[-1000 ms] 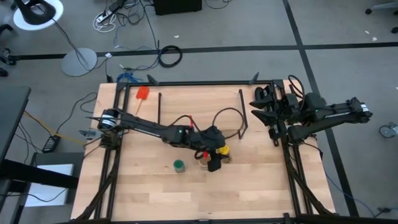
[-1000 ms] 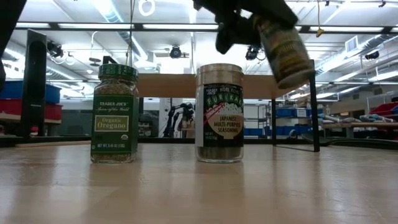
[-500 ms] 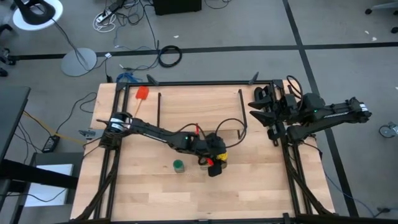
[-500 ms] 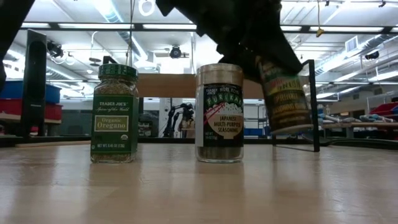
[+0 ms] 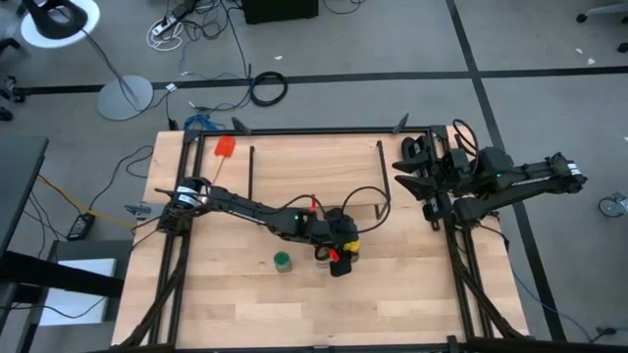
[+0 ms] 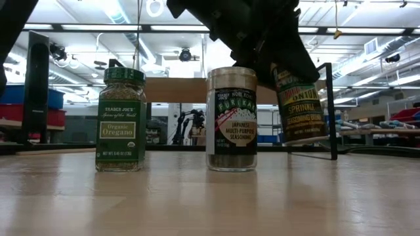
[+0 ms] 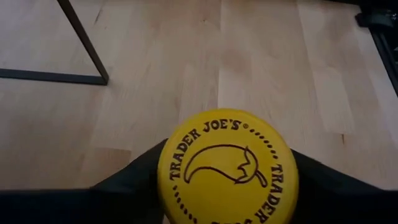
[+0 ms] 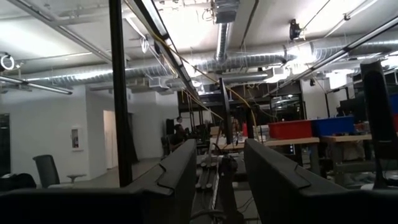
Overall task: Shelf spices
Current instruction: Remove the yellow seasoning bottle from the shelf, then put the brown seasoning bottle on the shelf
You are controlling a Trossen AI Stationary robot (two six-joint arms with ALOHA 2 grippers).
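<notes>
Pale wood planks make up the worktop (image 5: 245, 304), framed by black rails and set on a grey floor strewn with cables; a white lamp base (image 5: 125, 97) stands beyond its far left corner. The left tool (image 5: 340, 257) reaches out over the middle of the worktop, closed around the yellow-lidded jar (image 6: 299, 105), which hangs tilted just clear of the wood in the low view. Close beside the tool on its left stands the tan-lidded jar (image 6: 231, 119), and farther left the green-lidded jar (image 6: 121, 120), both upright on the worktop. Behind the tool, toward the far edge, rises the shelf (image 5: 314, 181), seen from above as thin black wire legs. A red-headed spatula (image 5: 225, 149) lies near the far left corner. The right tool (image 8: 214, 180) waits at the right edge, fingers parted and empty, facing a room of pipes, ducts and ceiling lights.
</notes>
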